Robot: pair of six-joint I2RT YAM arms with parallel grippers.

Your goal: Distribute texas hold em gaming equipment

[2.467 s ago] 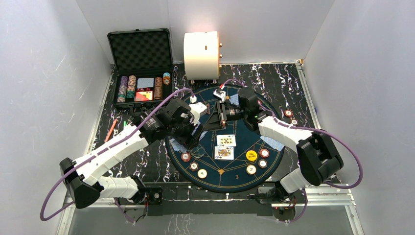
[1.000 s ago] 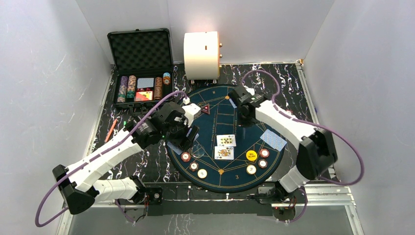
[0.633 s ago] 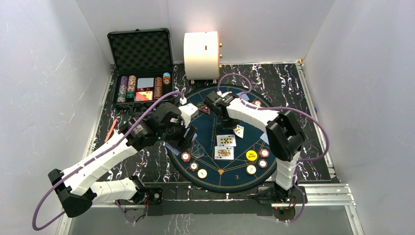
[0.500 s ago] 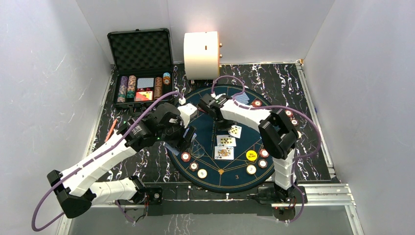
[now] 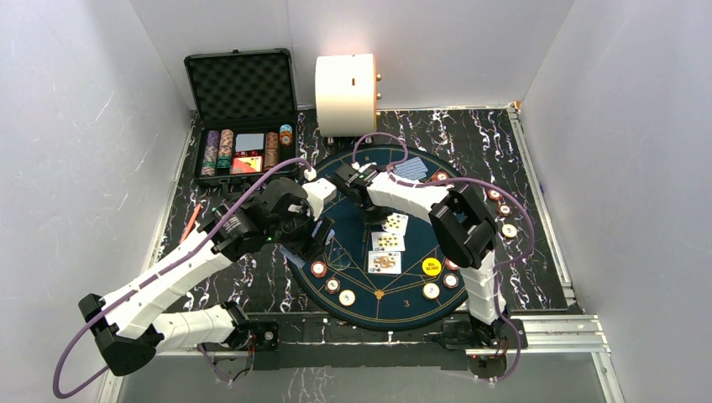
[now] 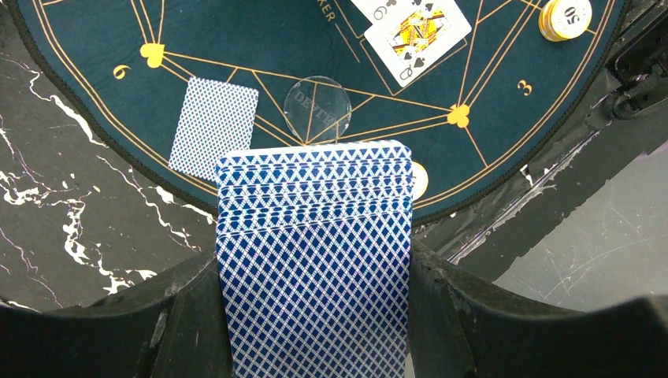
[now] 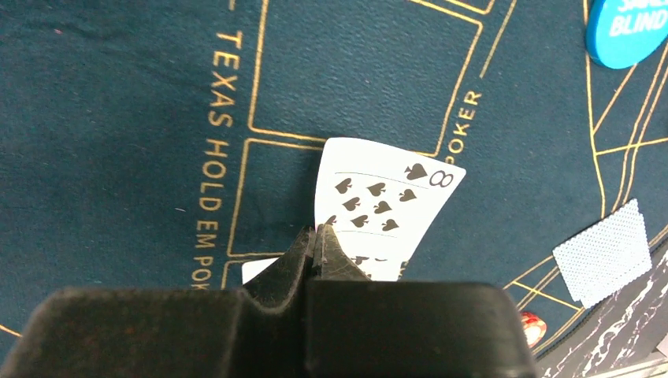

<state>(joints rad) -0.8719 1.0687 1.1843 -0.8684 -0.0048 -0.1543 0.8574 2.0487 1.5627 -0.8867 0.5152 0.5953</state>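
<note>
1. Top external: fixed, high behind both arm bases, angled down over the whole surface (image 5: 504, 143) and round mat (image 5: 395, 311).
2. Left wrist: close above mat's left edge, sighting past left gripper (image 6: 315, 268).
3. Right wrist: closest, over mat centre, behind right gripper (image 7: 317, 236); all three share the mat.

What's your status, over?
Left hand shut on deck. Right hand shut on eight of spades, face up over mat. Another face-up card close beside.
</note>
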